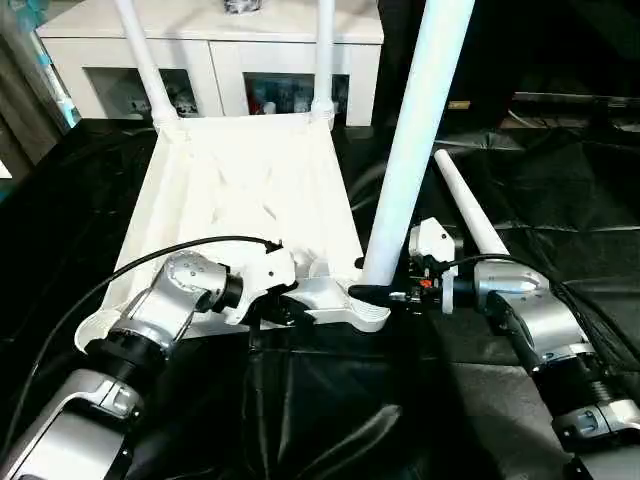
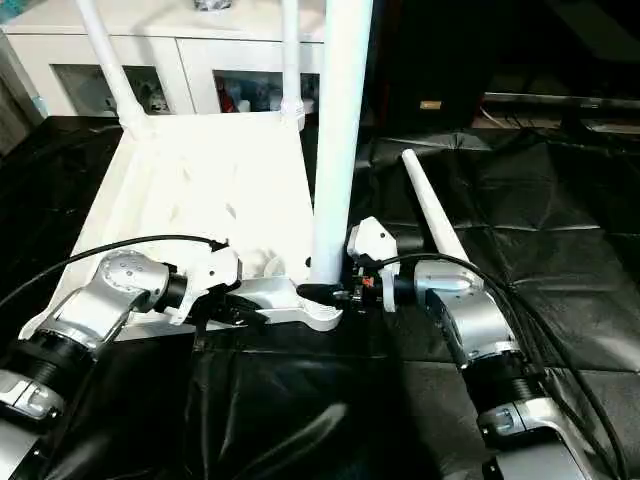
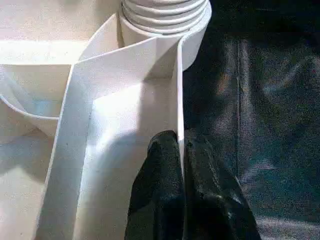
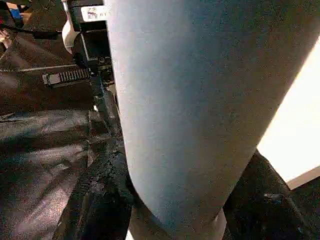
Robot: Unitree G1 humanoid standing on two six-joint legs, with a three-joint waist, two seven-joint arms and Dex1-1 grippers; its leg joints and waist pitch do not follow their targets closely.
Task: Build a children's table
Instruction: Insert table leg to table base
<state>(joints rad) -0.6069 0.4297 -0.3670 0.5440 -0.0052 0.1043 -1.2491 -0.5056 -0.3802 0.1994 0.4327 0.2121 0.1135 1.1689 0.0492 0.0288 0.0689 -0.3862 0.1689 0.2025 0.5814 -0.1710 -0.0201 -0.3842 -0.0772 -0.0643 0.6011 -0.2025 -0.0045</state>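
My left gripper has its jaws pinching the near rim of the upside-down children's table on the black desk. Right gripper jaws clamp the upright leg at its base; spare leg lies right.

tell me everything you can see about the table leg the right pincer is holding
The near leg is a long, smooth white tube that looks like plastic. It stands about upright, its foot in the tabletop's near right corner socket, its upper end out of frame. The right pincer is closed round it just above the socket, one black finger on each side.
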